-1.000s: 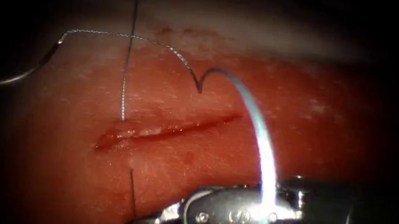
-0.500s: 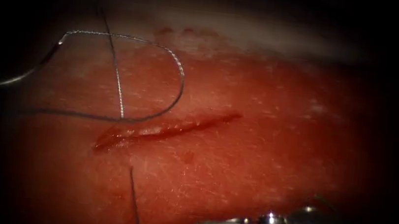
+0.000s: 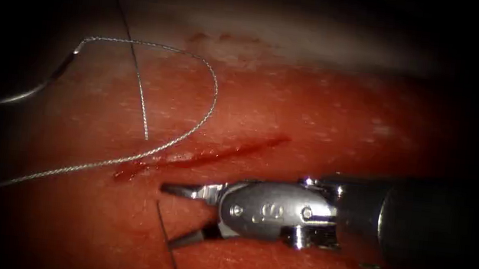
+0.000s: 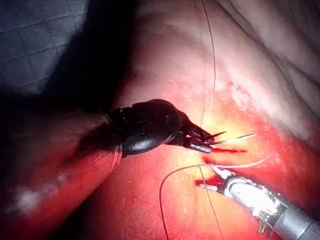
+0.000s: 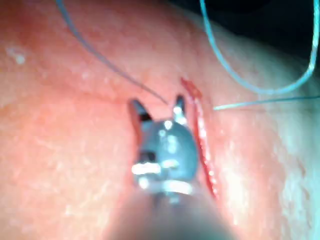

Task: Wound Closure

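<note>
The right tool hovers just below the cut in the tissue, its 2 jaws spread and empty, straddling a thread stub, while the curved needle is held by the left tool at the far left, more thread looping across the cut.

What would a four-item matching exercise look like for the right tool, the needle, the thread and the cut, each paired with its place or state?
Things:
1. right tool
2. needle
3. thread
4. cut

Places or states:
A. far left of the cut, not held by the right tool
B. jaws open, holding nothing
C. red slanting slit in the tissue
D. loops above the cut and crosses near its left end

Pairs: 1-B, 2-A, 3-D, 4-C
</note>
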You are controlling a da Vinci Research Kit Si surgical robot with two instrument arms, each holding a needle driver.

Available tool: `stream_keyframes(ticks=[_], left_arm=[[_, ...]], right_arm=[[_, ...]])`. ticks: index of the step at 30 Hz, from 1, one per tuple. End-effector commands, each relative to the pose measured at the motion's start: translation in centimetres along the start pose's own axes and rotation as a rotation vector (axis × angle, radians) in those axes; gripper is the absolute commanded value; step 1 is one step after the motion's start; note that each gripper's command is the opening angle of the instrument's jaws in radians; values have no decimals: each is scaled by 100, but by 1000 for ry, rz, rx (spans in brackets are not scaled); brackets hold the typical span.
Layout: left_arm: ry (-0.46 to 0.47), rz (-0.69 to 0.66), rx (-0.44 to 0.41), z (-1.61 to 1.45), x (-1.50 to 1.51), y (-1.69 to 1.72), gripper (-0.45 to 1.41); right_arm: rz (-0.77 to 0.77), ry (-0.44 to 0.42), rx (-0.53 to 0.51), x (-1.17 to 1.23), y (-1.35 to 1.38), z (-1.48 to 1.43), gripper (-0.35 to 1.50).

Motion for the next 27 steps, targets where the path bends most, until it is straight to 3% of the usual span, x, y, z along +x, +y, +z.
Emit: stream_keyframes(ticks=[1,6,9,12,16,23,27], left_arm=[[0,-4,-1,4,-10,1,-35],[0,-4,-2,4,-10,1,-35],[0,-4,-3,2,-10,0,-35],[0,-4,-7,0,-10,-1,-35],[0,-4,-7,0,-10,-2,-35],[-1,-4,-9,-2,-10,-1,-35],[-1,-4,-13,-3,-10,-2,-35]], right_arm=[[-5,-2,4,-8,-4,15,113],[-10,4,28,-12,-8,26,96],[-12,9,82,-9,-10,21,-35],[-17,-42,132,-5,-11,10,-35],[-9,-37,186,12,-16,-12,-35],[-37,-24,350,65,-49,-42,-35],[-75,14,504,106,-88,-55,-35]])
